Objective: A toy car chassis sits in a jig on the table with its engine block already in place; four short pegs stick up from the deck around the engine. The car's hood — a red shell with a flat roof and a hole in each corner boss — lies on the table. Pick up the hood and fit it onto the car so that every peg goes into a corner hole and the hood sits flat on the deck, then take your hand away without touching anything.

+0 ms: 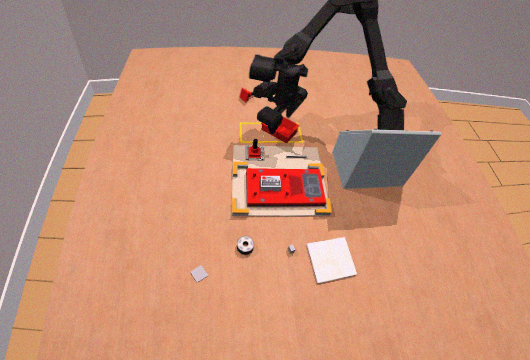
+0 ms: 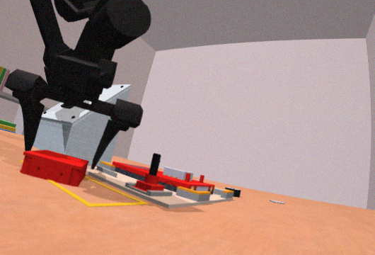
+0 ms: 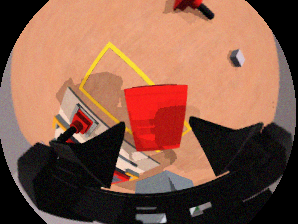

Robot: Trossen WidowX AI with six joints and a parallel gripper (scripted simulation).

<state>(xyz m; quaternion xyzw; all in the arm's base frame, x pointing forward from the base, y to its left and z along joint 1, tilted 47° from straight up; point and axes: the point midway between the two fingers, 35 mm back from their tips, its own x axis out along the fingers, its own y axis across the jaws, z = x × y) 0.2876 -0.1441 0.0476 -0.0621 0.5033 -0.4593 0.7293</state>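
Red hood (image 2: pixel 53 166) is being straddled at the yellow outline behind the chassis by wide-open, empty jaws.

1. The table (image 1: pixel 150 172) looked like smooth, matt wood with faint grain.
2. The hood (image 2: pixel 53 166) read as matt red plastic, and the chassis (image 1: pixel 285 187) looked the same.
3. The gripper (image 2: pixel 61 157) and its arm (image 1: pixel 370 37) were dull black, with no shine.
4. The grey panel (image 1: pixel 385 157) was flat and matt.
5. The small ring (image 1: pixel 245 245) seemed metallic, though it was too small to be sure.
6. The white sheet (image 1: pixel 331 259) looked like paper.
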